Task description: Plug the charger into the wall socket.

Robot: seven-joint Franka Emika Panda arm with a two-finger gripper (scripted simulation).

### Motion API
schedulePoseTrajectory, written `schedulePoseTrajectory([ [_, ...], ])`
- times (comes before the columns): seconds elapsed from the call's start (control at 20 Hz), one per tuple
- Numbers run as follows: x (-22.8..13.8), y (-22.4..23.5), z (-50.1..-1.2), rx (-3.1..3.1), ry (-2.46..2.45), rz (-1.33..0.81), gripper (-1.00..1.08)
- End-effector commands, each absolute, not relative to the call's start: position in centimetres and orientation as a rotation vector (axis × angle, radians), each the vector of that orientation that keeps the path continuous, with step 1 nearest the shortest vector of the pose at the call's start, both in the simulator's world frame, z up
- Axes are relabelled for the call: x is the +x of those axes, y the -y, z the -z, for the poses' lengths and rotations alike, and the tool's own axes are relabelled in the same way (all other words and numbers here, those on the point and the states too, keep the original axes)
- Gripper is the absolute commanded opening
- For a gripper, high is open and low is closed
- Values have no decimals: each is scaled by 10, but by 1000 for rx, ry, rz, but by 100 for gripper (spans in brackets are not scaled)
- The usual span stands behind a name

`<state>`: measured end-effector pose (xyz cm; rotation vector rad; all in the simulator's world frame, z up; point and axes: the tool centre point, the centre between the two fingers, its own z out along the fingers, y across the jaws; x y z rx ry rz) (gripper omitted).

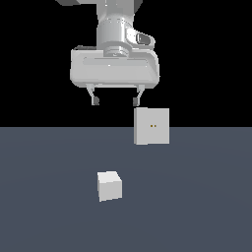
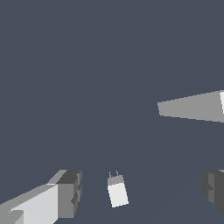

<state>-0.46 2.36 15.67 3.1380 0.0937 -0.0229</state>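
Note:
The charger (image 1: 109,185) is a small plain white cube lying on the grey floor in the exterior view, nearer the camera. In the wrist view the charger (image 2: 117,191) shows two thin prongs at one end. The wall socket (image 1: 152,126) is an upright flat white square block with two tiny yellowish dots on its face, standing farther back and toward the exterior view's right. It also shows in the wrist view (image 2: 192,107), seen edge-on. My gripper (image 1: 115,101) hangs high above the floor, open and empty, well above the charger. Its fingertips (image 2: 70,192) frame the charger in the wrist view.
The flat dark grey floor (image 1: 49,206) stretches around both objects. Nothing else stands on it. The background behind is black.

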Motion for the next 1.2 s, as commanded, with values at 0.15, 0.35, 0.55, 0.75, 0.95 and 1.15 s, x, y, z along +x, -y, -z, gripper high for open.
schedulePoseTrajectory([
  [0.15, -6, -24, -156, 3138, -98, 21, 100],
  [0.35, -11, -25, -151, 3138, -116, 15, 100],
  [0.55, -21, -26, -143, 3138, -150, 4, 100],
  [0.75, -36, -27, -131, 3136, -201, -13, 100],
  [0.95, -56, -28, -115, 3133, -269, -36, 100],
  [1.15, -76, -29, -97, 3128, -339, -60, 100],
])
